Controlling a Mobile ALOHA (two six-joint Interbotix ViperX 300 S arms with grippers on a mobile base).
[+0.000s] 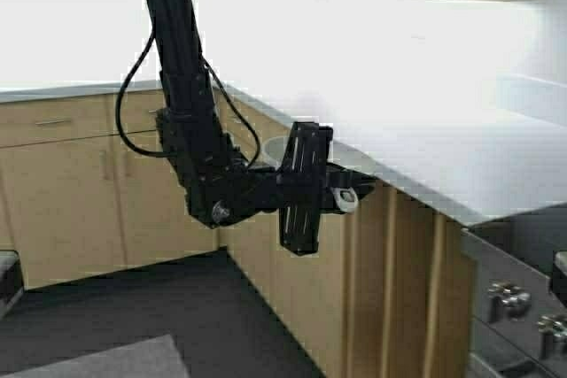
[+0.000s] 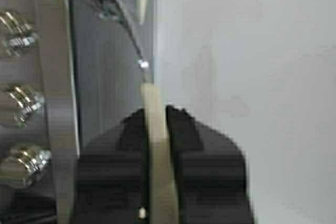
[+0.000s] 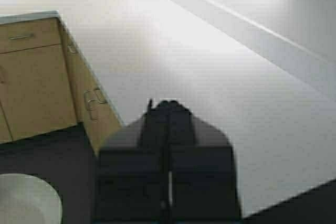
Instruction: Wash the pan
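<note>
My left gripper (image 1: 348,192) hangs at the corner of the white countertop (image 1: 443,130), shut on the cream handle (image 2: 155,129) of the pan. In the left wrist view the pan (image 2: 107,1) shows edge-on beyond the fingers (image 2: 191,135), past the handle's dark joint. In the high view only part of its pale rim (image 1: 359,160) shows behind the gripper. The right wrist view shows a piece of its cream round body (image 3: 23,200) at the frame's corner. My right gripper (image 3: 168,106) is shut and empty above the countertop (image 3: 210,77); it is out of the high view.
A stove front with chrome knobs (image 1: 505,298) stands at the right, below the counter edge; the knobs also show in the left wrist view (image 2: 21,98). Wooden cabinets (image 1: 62,192) line the left and back. Dark floor (image 1: 177,307) with a grey mat (image 1: 97,360) lies below.
</note>
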